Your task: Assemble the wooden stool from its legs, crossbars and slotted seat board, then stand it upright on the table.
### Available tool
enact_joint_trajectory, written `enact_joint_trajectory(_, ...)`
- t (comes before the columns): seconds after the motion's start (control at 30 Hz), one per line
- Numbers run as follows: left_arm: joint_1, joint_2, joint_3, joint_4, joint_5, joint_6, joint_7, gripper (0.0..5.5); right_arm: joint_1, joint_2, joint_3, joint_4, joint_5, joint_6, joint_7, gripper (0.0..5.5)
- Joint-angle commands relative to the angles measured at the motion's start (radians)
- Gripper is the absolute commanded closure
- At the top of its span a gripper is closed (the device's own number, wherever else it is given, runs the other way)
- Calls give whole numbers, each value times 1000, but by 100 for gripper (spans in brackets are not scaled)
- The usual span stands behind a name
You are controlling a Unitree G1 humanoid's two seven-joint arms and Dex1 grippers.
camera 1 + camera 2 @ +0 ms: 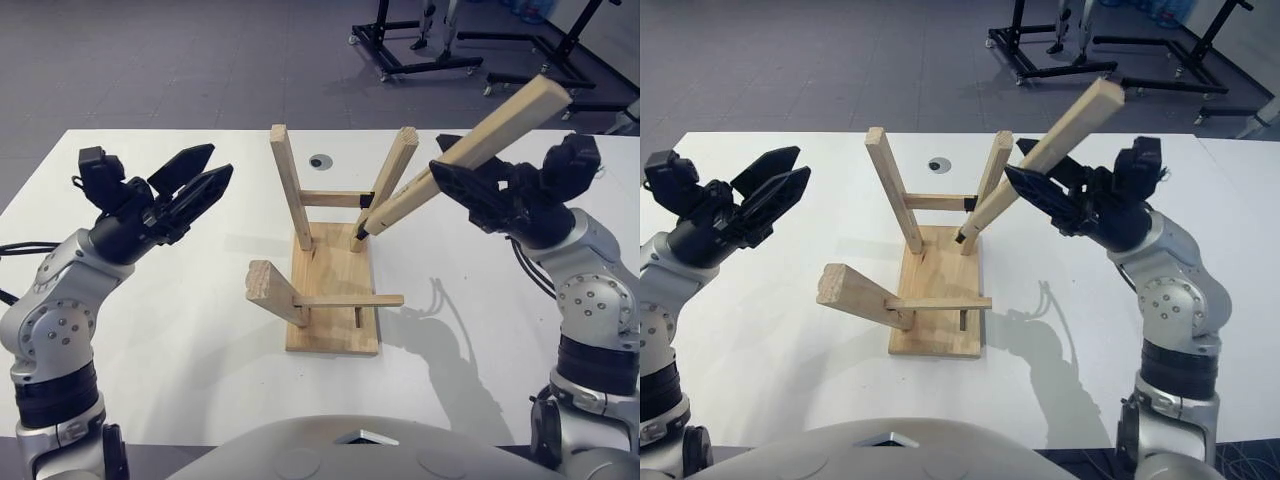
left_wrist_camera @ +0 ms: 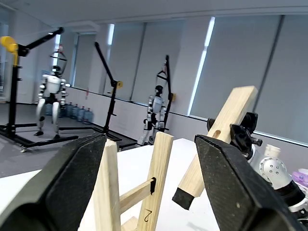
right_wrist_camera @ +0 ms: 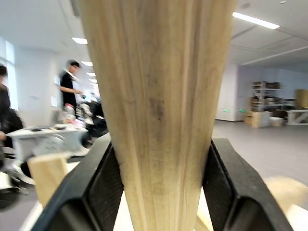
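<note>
a tilted leg [image 1: 505, 122] is clamped in the right gripper [image 1: 452, 178] over the seat board [image 1: 330, 330], while the left gripper [image 1: 215, 162] is held with jaws apart.

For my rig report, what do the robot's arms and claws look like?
The left arm and right arm are silver-grey rounded segments with bolted joint caps and black bands. Black cables trail beside them. The left claw and right claw are black, with two tapered fingers.

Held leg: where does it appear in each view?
Left eye: leg upper right, slanting.
Right eye: leg above centre-right.
Left wrist: leg right of centre.
Right wrist: leg at centre, in right end effector.
Landmark: crossbar near its black tip, eye and left wrist views.
</note>
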Motion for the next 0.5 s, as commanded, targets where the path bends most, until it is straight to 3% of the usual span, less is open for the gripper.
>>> enact_joint_trajectory(0.03, 37, 10, -1, -17, 19, -16, 5, 214, 92, -89, 10, 20, 48, 59, 172, 343)
enact_joint_trajectory(0.23, 61, -4, 21, 60, 29, -51, 3, 214, 206, -155, 44, 134, -26, 20, 383, 343)
enact_joint_trajectory(0.5, 23, 52, 24, 187, 13, -17, -58, 214, 272, -22, 98, 57, 16, 28, 322, 343)
